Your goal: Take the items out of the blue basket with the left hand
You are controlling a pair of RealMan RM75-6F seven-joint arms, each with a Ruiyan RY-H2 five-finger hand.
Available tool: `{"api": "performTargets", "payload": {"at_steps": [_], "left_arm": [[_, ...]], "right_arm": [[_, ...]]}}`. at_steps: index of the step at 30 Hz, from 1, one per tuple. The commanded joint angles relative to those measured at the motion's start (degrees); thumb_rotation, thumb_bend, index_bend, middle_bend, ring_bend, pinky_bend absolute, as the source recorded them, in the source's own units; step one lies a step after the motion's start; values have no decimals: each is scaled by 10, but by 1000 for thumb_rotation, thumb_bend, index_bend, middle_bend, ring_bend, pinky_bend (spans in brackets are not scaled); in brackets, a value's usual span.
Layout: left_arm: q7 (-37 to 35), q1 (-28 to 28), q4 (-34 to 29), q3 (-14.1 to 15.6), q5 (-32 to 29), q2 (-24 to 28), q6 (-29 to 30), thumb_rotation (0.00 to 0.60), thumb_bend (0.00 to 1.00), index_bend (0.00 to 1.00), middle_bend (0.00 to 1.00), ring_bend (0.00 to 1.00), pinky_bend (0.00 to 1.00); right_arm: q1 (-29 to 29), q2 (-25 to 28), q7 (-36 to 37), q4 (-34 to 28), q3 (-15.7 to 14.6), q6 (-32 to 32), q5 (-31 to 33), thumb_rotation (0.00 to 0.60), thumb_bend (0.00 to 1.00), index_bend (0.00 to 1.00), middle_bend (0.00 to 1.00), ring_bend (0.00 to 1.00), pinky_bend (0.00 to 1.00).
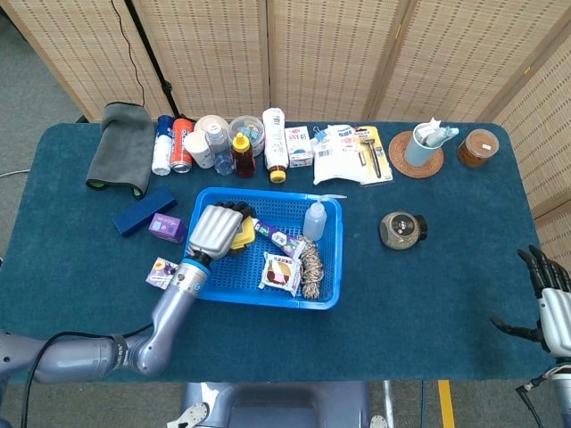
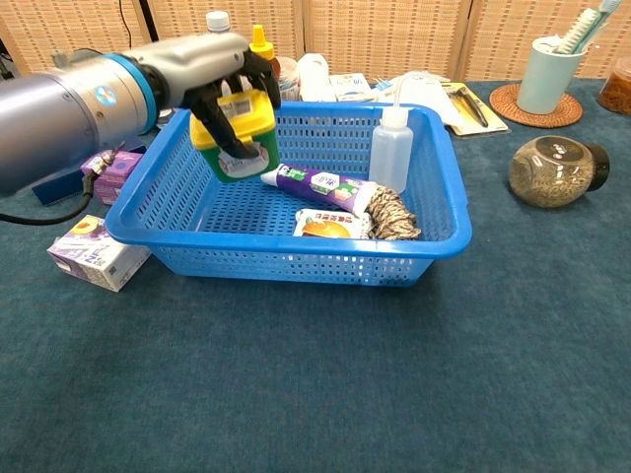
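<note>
My left hand (image 2: pixel 212 74) grips a yellow-lidded green tub (image 2: pixel 238 133) and holds it lifted and tilted above the left part of the blue basket (image 2: pixel 296 258). In the head view the left hand (image 1: pixel 214 230) covers most of the tub (image 1: pixel 243 239). Lying in the basket are a purple tube (image 2: pixel 320 185), a snack packet (image 2: pixel 330 226), a coil of rope (image 2: pixel 391 214) and a clear squeeze bottle (image 2: pixel 391 150). My right hand (image 1: pixel 551 299) hangs open off the table's right edge, away from everything.
A purple-and-white box (image 2: pixel 98 254) lies left of the basket, with a small purple box (image 1: pixel 166 226) and a blue case (image 1: pixel 144 211) behind it. Bottles and cans (image 1: pixel 221 143) line the back edge. A round jar (image 1: pixel 401 228) lies right of the basket.
</note>
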Motion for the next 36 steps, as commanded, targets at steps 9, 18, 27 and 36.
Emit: {"api": "performTargets", "payload": {"at_steps": [9,18,27,36], "left_arm": [[16,70,-123,20,45,121,81,600,388,520,333,405,456],[-48,157,-120,90,77,180,103,600,384,520,333,400,456],[-127,214,-44,123,89,174,88,600,383,520,333,399,456],[-156,216,68,102,47,115,27,600,383,517,317,368,456]], "right_arm": [[-2,-2,-5,-3,-6,4,-13,600,0,0,0,0,0],[-2,-5,-16,-8,-11,9,-27,600,0,0,0,0,0],[-3,-9,-28,-13,-16,11,-34,600,0,0,0,0,0],[-2,-8,-27,-14,-19,8,-37,600,0,0,0,0,0]]}}
